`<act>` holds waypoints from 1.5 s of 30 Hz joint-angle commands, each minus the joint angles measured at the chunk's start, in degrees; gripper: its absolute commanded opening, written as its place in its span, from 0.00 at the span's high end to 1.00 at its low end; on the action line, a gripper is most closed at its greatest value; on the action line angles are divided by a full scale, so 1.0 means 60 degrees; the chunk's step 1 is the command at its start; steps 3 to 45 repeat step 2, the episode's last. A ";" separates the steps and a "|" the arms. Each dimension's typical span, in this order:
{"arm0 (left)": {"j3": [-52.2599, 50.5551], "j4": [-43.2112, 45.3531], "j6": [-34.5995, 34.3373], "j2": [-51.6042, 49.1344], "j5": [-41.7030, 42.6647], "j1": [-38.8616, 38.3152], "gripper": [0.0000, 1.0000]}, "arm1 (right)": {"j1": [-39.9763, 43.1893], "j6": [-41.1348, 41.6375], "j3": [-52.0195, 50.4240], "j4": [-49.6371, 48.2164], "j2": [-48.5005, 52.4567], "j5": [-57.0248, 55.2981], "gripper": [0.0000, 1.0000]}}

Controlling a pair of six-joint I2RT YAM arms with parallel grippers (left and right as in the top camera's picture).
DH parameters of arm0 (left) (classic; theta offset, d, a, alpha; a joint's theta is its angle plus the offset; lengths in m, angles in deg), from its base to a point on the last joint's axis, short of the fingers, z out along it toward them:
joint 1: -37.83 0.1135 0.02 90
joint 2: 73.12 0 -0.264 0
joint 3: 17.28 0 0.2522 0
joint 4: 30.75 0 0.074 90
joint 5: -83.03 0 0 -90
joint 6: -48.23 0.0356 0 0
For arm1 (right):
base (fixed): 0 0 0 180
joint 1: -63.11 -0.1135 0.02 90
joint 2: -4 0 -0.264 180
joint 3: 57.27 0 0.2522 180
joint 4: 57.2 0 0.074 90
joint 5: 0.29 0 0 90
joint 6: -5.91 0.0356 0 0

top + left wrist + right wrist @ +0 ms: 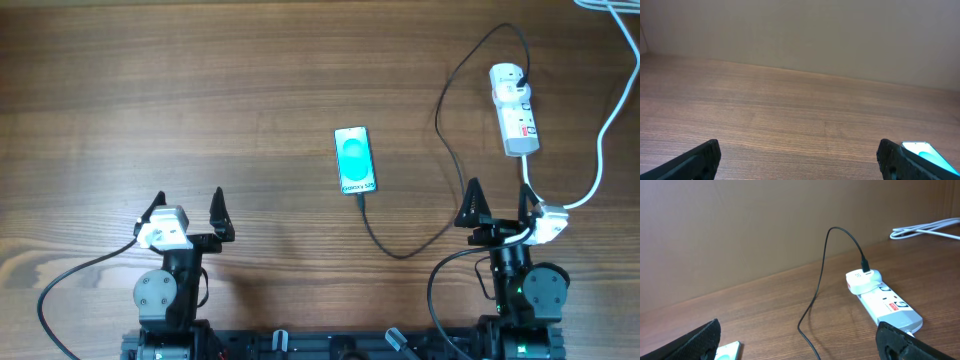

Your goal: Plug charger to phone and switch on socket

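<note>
The phone (355,160) lies flat mid-table with its teal screen up; a corner shows in the left wrist view (925,151) and in the right wrist view (728,351). The charger, a thin black cable (440,110), runs from a white adapter on the socket (513,109) in a loop to the phone's near end, where its plug tip (361,200) meets the phone. The socket also shows in the right wrist view (885,300) with the cable (817,295). My left gripper (186,212) is open and empty, left of the phone. My right gripper (497,206) is open and empty, below the socket.
A thicker white cable (600,150) runs from the socket's near end out to the far right corner, passing close to my right gripper. It shows at the far right in the right wrist view (925,229). A plain wall stands behind the wooden table (150,90).
</note>
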 commanded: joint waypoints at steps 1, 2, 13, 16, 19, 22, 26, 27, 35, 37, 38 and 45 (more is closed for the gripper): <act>-0.0091 0.0029 0.0215 0.0087 0.0142 0.0066 0.00 | -0.0040 -0.0160 -0.0011 -0.0026 -0.0076 0.0146 0.00; -0.0091 0.0029 0.0215 0.0087 0.0142 0.0066 0.00 | -0.0040 -0.0157 -0.0011 -0.0026 -0.0076 0.0146 0.00; -0.0091 0.0029 0.0215 0.0087 0.0142 0.0066 0.00 | -0.0040 -0.0157 -0.0011 -0.0026 -0.0076 0.0146 0.00; -0.0091 0.0029 0.0215 0.0087 0.0142 0.0066 0.00 | -0.0040 -0.0157 -0.0011 -0.0026 -0.0076 0.0146 0.00; -0.0091 0.0029 0.0215 0.0087 0.0142 0.0066 0.00 | -0.0040 -0.0157 -0.0011 -0.0026 -0.0076 0.0146 0.00; -0.0091 0.0029 0.0215 0.0087 0.0142 0.0066 0.00 | -0.0040 -0.0157 -0.0011 -0.0026 -0.0076 0.0146 0.00; -0.0091 0.0029 0.0215 0.0087 0.0142 0.0066 0.00 | -0.0040 -0.0157 -0.0011 -0.0026 -0.0076 0.0146 0.00; -0.0091 0.0029 0.0215 0.0087 0.0142 0.0066 0.00 | -0.0040 -0.0157 -0.0011 -0.0026 -0.0076 0.0146 0.00; -0.0091 0.0029 0.0215 0.0087 0.0142 0.0066 0.00 | -0.0040 -0.0157 -0.0011 -0.0026 -0.0076 0.0146 0.00; -0.0091 0.0029 0.0215 0.0087 0.0142 0.0066 0.00 | -0.0040 -0.0157 -0.0011 -0.0026 -0.0076 0.0146 0.00; -0.0091 0.0029 0.0215 0.0087 0.0142 0.0066 0.00 | -0.0040 -0.0157 -0.0011 -0.0026 -0.0076 0.0146 0.00; -0.0091 0.0029 0.0215 0.0087 0.0142 0.0066 0.00 | -0.0040 -0.0157 -0.0011 -0.0026 -0.0076 0.0146 0.00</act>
